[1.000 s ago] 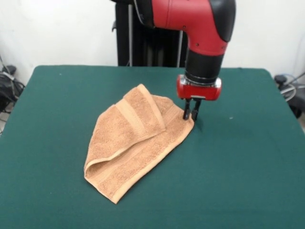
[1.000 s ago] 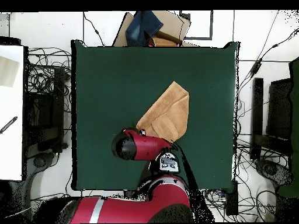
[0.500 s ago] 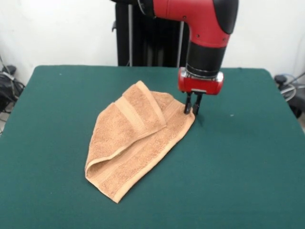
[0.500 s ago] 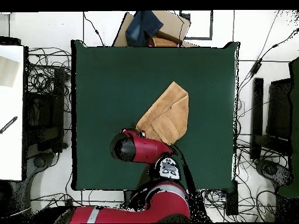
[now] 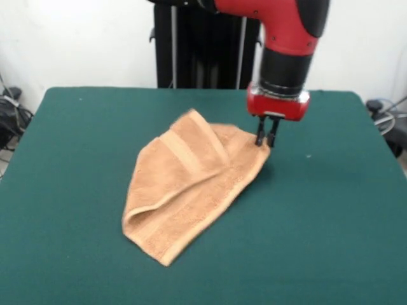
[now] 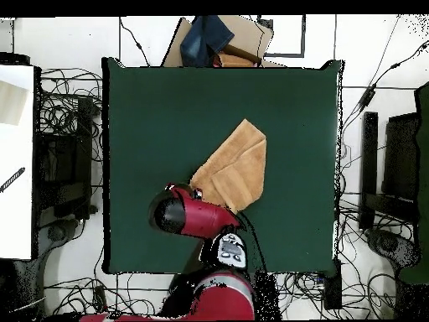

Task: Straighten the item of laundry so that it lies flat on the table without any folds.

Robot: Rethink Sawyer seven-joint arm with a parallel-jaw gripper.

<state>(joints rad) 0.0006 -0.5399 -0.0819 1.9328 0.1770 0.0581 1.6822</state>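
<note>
The orange-tan towel lies folded over on the green table, one woven band showing across the top flap. It narrows toward its right corner. My gripper is shut on that right corner and holds it just above the felt. In the overhead view the towel lies mid-table and my arm covers its lower left corner, hiding the gripper.
A cardboard box with blue cloth sits beyond the table's far edge in the overhead view. Cables and stands lie on the floor round the table. The black pedestal stands behind the table.
My gripper has moved to the right and toward the pedestal, dragging the towel's corner with it. The whole towel has slid the same way.
</note>
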